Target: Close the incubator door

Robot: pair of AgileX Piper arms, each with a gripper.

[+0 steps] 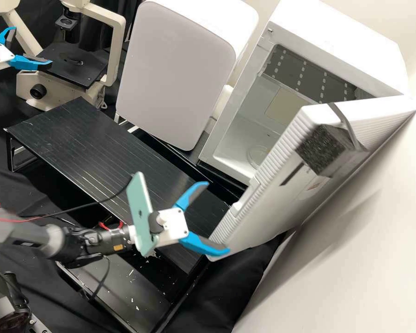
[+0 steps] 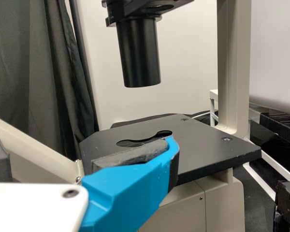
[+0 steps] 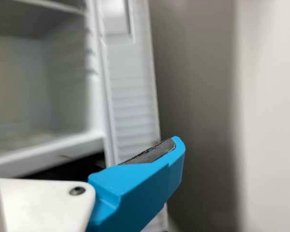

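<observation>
- Your right gripper point(image 1: 216, 218) has its jaws spread wide with nothing between them, at the lower free corner of the white ribbed-edged door point(image 1: 268, 217); you can't be sure they touch it. Close them there and they may slide off the ribs.
- Press on the door's inner side and you would likely swing it wider; the push has to come from the outer face.
- That face stands near the pale wall point(image 1: 356, 259), so a wrist going round it could get jammed.
- Watch the teal phone point(image 1: 139, 208) on that wrist: a sharp turn could knock it on the door.
- The strapped dark foam block point(image 1: 316, 150) may shift if you lean on it.
- The door hangs well ajar on the boxy white incubator point(image 1: 333, 37), beyond the black bench's point(image 1: 88, 138) door-side end; a finger left in the gap would get pinched.
- Shove too hard and the round clear dish point(image 1: 255, 155) inside may slide.
- Your left gripper point(image 1: 32, 46), jaws wide apart and empty, is beside the microscope's black stage point(image 1: 69, 62); a stray move could bump it.
</observation>
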